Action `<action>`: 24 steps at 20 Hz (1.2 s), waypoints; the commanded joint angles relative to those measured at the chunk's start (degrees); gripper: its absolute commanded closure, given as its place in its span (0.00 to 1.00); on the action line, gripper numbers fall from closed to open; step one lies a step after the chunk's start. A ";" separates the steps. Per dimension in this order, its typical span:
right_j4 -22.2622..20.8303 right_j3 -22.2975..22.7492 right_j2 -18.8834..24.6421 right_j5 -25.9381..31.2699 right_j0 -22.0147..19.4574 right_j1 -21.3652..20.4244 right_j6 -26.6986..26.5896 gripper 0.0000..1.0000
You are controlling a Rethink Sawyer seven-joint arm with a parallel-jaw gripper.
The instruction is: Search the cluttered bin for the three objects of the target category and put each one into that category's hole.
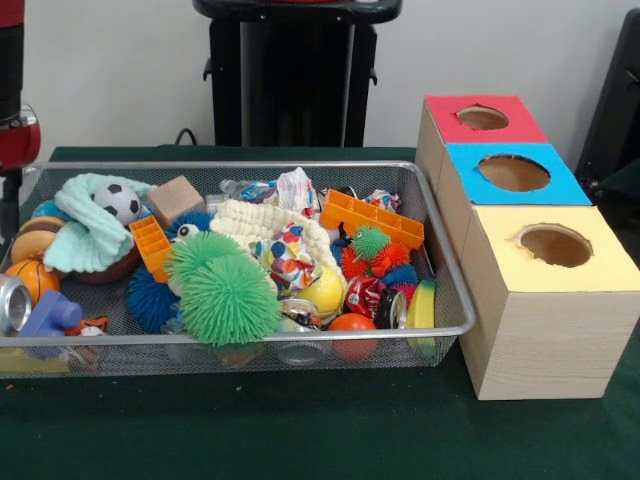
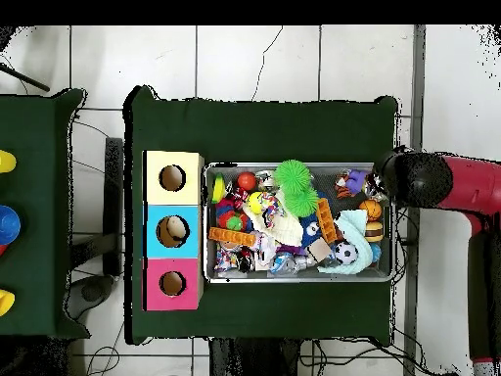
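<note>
The bin [image 1: 440, 250] is a silver wire mesh basket on the green table, full of mixed toys. They include two green spiky balls [image 1: 228, 295], a soccer ball [image 1: 118, 202], a small basketball [image 1: 30, 278], orange plastic blocks [image 1: 372, 218], a wooden cube [image 1: 175, 198], cloths and cans. Three wooden boxes stand beside it, each with a round hole: red top [image 1: 445, 125], blue top [image 1: 470, 185], yellow top [image 1: 500, 265]. My gripper [image 1: 10, 195] hangs at the bin's left end in the front view, mostly cut off. In the overhead view the arm's black end [image 2: 416, 179] hides it, at the bin's [image 2: 294, 165] right rim.
The black pedestal [image 1: 295, 70] stands behind the table. In the overhead view a second green table [image 2: 39, 196] with coloured things lies to the left. Something pale shows inside the blue box's hole [image 2: 172, 230].
</note>
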 commanded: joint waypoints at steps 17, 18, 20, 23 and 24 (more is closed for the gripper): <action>2.37 12.79 -7.04 -2.25 4.11 0.02 11.34 0.00; 2.46 12.75 -7.33 -2.19 4.53 0.58 11.70 0.00; 2.83 12.86 -7.55 -2.61 4.78 1.59 12.08 0.00; 2.88 12.00 -8.27 -3.03 5.37 3.65 12.49 0.00; 3.21 12.22 -8.21 -3.64 4.97 3.82 12.20 0.00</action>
